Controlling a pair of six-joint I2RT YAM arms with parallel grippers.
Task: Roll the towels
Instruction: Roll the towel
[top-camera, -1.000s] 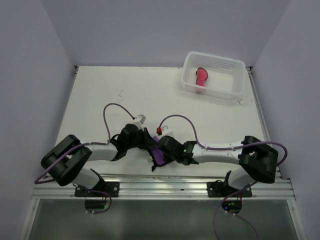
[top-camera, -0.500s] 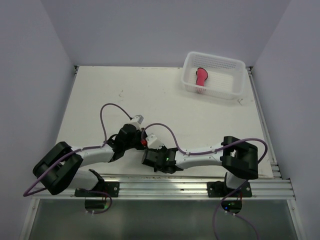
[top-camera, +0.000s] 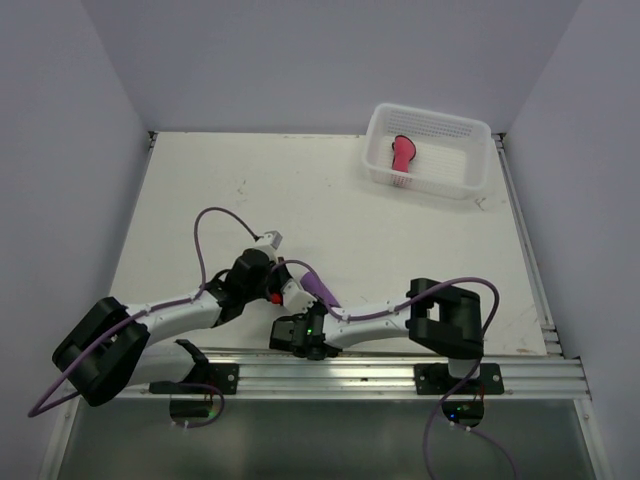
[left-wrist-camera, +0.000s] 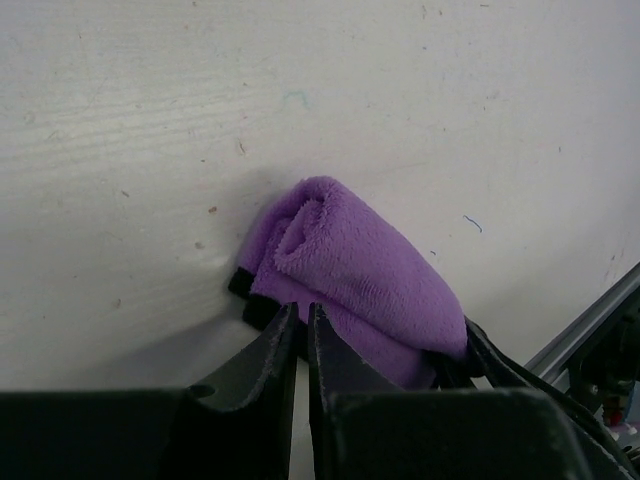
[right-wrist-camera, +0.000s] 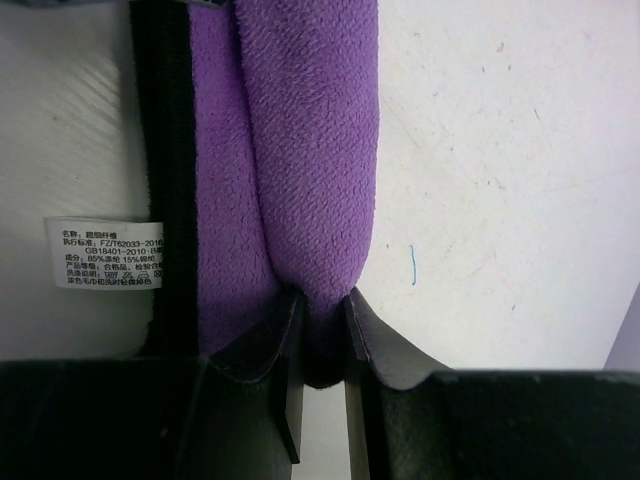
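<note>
A purple towel (top-camera: 315, 288) with a black hem lies as a short thick roll near the table's front edge, between the two wrists. In the left wrist view the roll (left-wrist-camera: 350, 265) shows its spiral end. My left gripper (left-wrist-camera: 302, 312) is shut on nothing, just above the roll's black-hemmed lower edge. My right gripper (right-wrist-camera: 324, 300) is shut on the near end of the purple towel (right-wrist-camera: 310, 140), pinching the roll itself. A flat purple layer and a black hem (right-wrist-camera: 165, 150) lie to its left. A pink-red towel (top-camera: 402, 152) sits rolled in the white basket.
The white perforated basket (top-camera: 430, 185) stands at the back right of the table. An aluminium rail (top-camera: 330, 365) runs along the near edge, just behind both wrists. A white care label (right-wrist-camera: 105, 253) lies beside the towel's hem.
The right arm has swung left and folded low along the front edge. The left arm has moved slightly to the left. The purple towel now shows as a tighter roll slightly farther from the rail.
</note>
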